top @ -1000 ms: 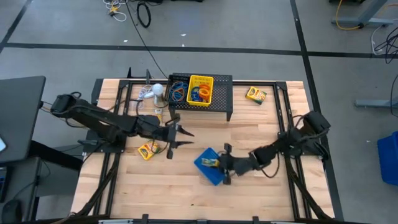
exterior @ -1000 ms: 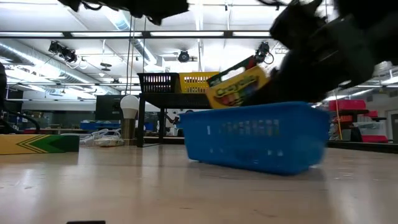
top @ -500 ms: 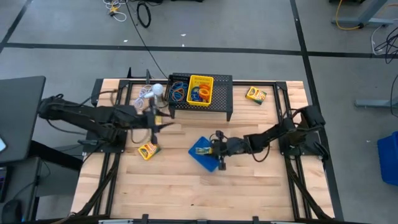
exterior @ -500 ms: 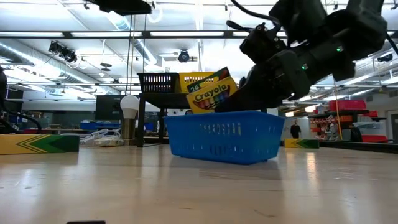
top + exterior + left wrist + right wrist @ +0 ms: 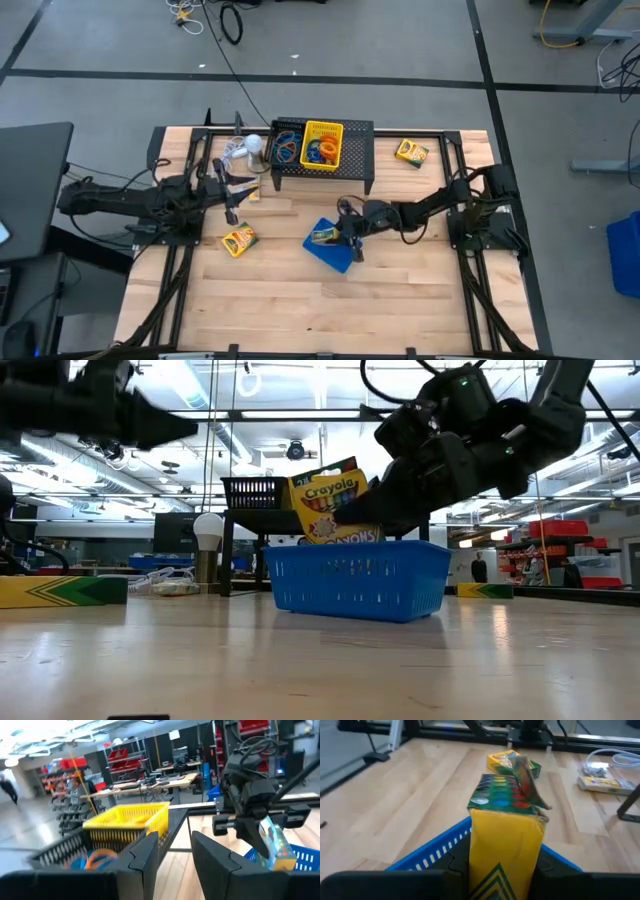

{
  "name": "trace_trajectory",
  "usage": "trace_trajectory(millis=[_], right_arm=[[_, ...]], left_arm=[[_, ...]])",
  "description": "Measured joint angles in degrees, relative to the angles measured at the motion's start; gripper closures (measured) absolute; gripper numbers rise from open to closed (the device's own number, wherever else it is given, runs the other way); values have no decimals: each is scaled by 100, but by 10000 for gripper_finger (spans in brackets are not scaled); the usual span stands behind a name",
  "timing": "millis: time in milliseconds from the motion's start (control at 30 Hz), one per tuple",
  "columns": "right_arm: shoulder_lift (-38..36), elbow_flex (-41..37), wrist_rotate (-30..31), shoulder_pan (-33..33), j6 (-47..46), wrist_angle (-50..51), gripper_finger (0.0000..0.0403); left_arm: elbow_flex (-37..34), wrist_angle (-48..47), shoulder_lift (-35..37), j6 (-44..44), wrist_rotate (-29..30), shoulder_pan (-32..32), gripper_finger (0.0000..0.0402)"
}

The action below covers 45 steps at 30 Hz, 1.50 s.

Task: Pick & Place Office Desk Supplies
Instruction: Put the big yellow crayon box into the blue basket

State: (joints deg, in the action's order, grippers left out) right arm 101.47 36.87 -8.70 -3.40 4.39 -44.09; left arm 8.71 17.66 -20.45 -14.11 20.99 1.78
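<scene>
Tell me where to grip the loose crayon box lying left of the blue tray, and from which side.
Probably from straight above, fingers closing across the short width of the crayon box. It lies flat on the table, turned at an angle, so the wrist should rotate to match. The left gripper, fingers open, is the nearer one.

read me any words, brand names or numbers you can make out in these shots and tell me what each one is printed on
"Crayola": on the crayon box that the right gripper holds above the blue tray, low view.
"24": top corner of that box, partly cut off.
"...ONS": lower edge of that box, the first letters hidden behind the tray rim.
Print on the other crayon boxes in the high view: too small to read.
</scene>
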Motion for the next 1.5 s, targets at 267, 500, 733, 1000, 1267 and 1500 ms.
trace_trajectory(millis=[267,500,733,1000,1267,1500], right_arm=[[-9,4,-1510,563,120,-130,301],[-9,10,-2640,895,358,-163,301],[-11,11,-3620,1014,552,-107,301],[-15,13,-3923,953,1364,706,301],[-15,13,-4139,933,1608,788,301],[-15,14,-4264,932,1655,788,301]], left_arm=[[-742,256,320,594,-6,-316,277],[-794,486,309,618,-113,-339,277],[-794,490,307,603,-113,-336,277],[-794,488,307,610,-115,-336,277],[-623,529,77,1581,-1704,-314,277],[-601,1838,-1491,1946,-2197,-62,277]])
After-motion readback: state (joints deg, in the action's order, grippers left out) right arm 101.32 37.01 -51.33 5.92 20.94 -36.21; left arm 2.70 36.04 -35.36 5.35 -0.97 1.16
